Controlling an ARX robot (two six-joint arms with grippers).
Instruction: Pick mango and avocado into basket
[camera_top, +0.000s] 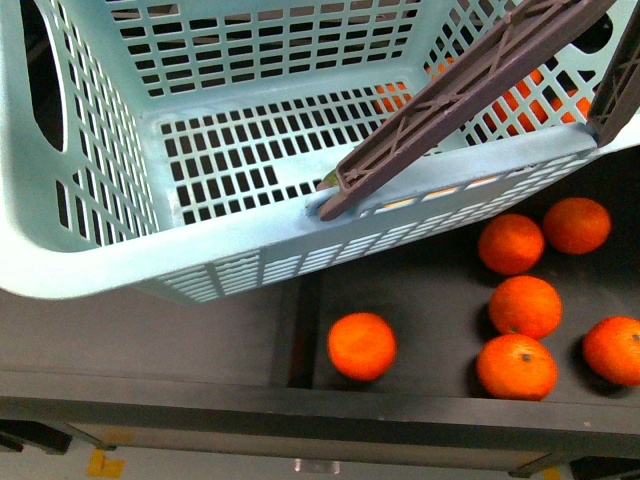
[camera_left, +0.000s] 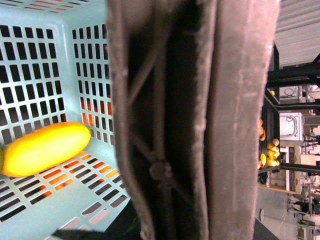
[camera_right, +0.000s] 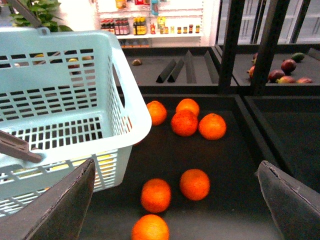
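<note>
Mango (camera_left: 45, 148) down on basket (camera_top: 90, 250) floor, near slotted side wall. Left hand: state cannot tell, basket handle (camera_left: 200, 120) fills its view. Avocado not spotted. Right hand (camera_right: 175, 200) spread wide, nothing held, over oranges (camera_right: 194, 183) on dark shelf (camera_right: 235, 165). Next, likely: search for avocado, skip oranges.

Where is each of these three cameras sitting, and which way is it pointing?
Front view: on the robot's body, looking down into the light teal slotted plastic basket and at round oranges on a dark shelf; no arm shows.
Left wrist view: right against the brown-grey basket handle, past it the long yellow mango lying inside; no fingers show.
Right wrist view: facing the shelf, open grey fingers framing it.
All share the basket.
</note>
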